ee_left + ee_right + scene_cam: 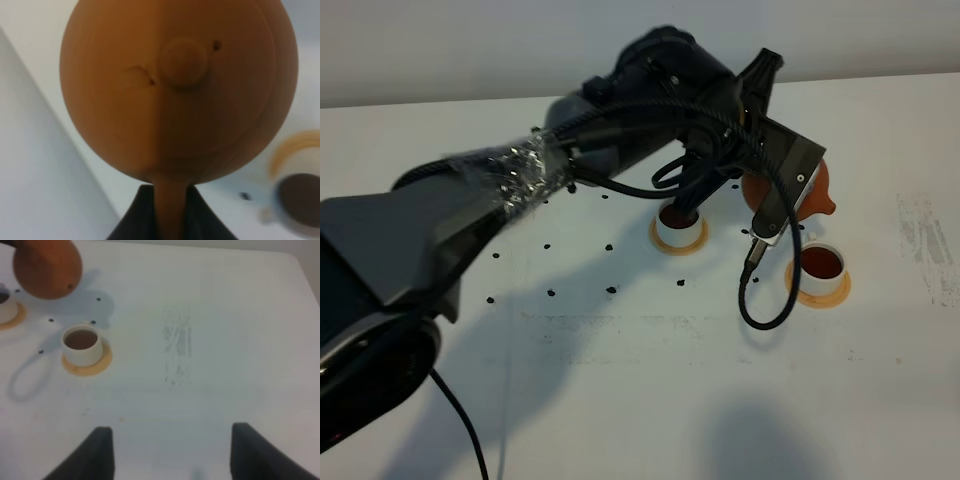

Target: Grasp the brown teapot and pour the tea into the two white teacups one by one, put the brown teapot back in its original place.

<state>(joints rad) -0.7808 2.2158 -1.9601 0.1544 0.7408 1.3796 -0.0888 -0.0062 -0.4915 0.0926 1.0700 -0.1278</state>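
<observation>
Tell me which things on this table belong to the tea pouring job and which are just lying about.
Part of the job:
- round orange-brown clay teapot, held by the left gripper
- white cylindrical teacup on an orange-tan coaster, holding tea
- second white teacup on its coaster, partly hidden by the arm

Just lying about:
- small black dots scattered on the white table
- scuffed patch on the tabletop

left arm point(620, 130) stretched across, jaws clamped, right gripper point(167, 450) jaws apart
</observation>
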